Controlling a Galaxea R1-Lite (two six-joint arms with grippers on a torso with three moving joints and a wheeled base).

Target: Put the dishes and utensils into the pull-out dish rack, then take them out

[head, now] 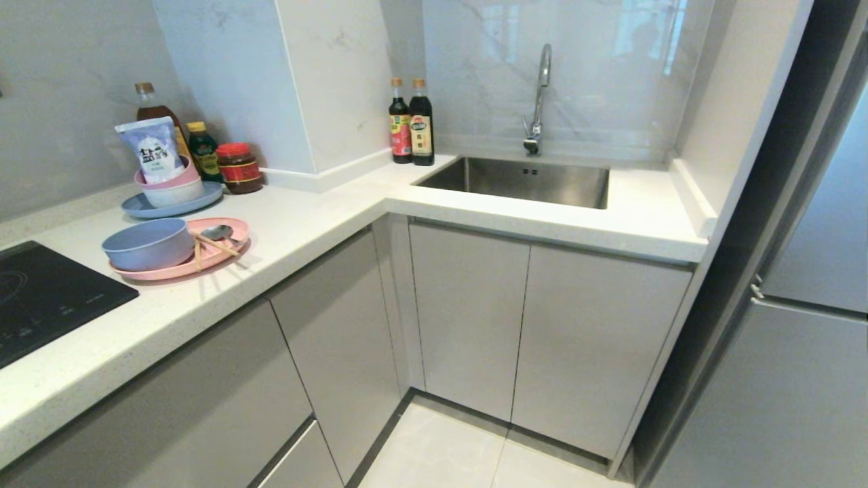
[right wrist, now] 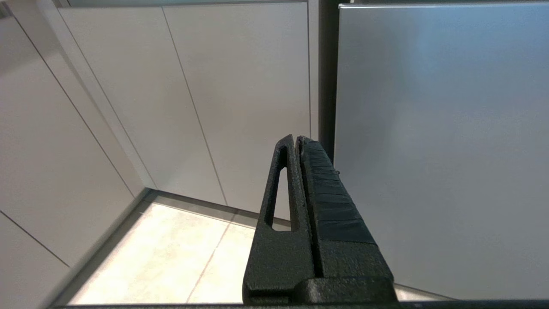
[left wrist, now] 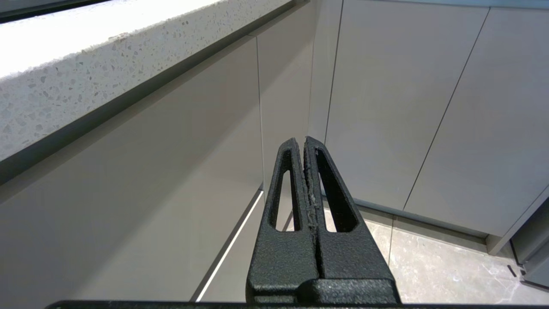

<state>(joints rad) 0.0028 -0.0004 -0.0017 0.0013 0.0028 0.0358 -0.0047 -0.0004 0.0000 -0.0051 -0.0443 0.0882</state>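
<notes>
On the left counter lies a flat pink plate point(head: 217, 254). A periwinkle-blue bowl point(head: 149, 244) stands on it, with a silver spoon point(head: 218, 233) and wooden chopsticks point(head: 215, 245) beside the bowl. The pull-out dish rack is out of view; only flat pale cabinet fronts point(head: 224, 393) show under that counter. Neither arm appears in the head view. My left gripper point(left wrist: 301, 139) hangs shut and empty below the counter edge, facing the cabinet corner. My right gripper point(right wrist: 296, 137) is shut and empty too, low beside the fridge door point(right wrist: 441, 141).
Behind the pink plate sits a blue-grey plate point(head: 203, 200) carrying a pink-rimmed bowl point(head: 169, 190) with a packet. Sauce bottles point(head: 410, 122) and a red-lidded jar point(head: 239, 167) stand by the wall. A black hob point(head: 47, 298) is at far left, a sink point(head: 522, 179) with tap at the back.
</notes>
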